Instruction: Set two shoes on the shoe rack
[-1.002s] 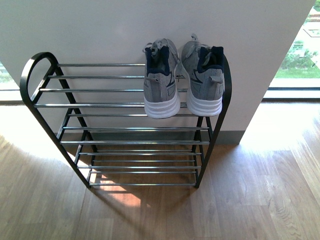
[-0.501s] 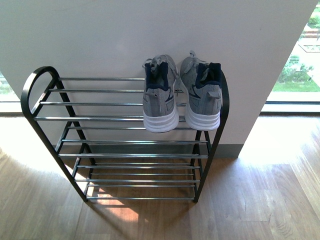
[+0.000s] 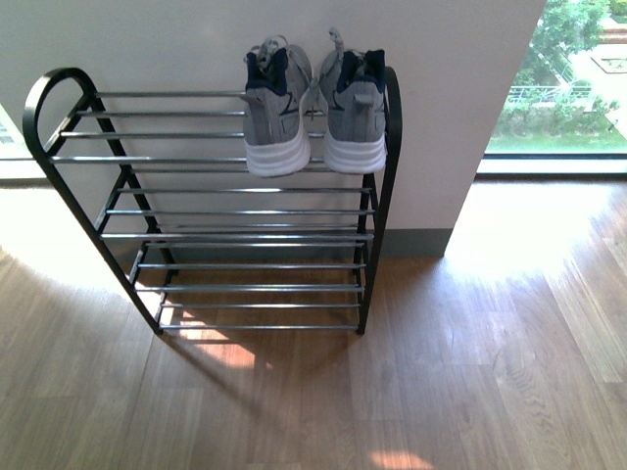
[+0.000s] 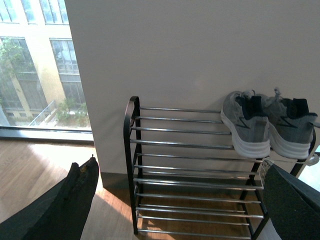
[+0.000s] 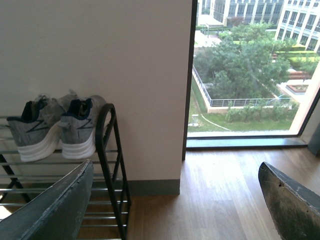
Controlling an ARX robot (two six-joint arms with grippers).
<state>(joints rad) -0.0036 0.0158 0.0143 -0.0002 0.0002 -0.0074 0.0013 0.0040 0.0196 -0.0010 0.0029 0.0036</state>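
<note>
On the top tier of the shoe rack [image 3: 235, 235] sit the grey sneakers [image 3: 313, 117] — left gripper [image 4: 180, 167] and right gripper [image 5: 176, 167] both gape wide, empty.

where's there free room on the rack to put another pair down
On the shoe rack the top tier is bare from its left end to the left sneaker. The three lower tiers are bare all across. Crowded only at the top right, where it and the right sneaker sit side by side by the frame.
</note>
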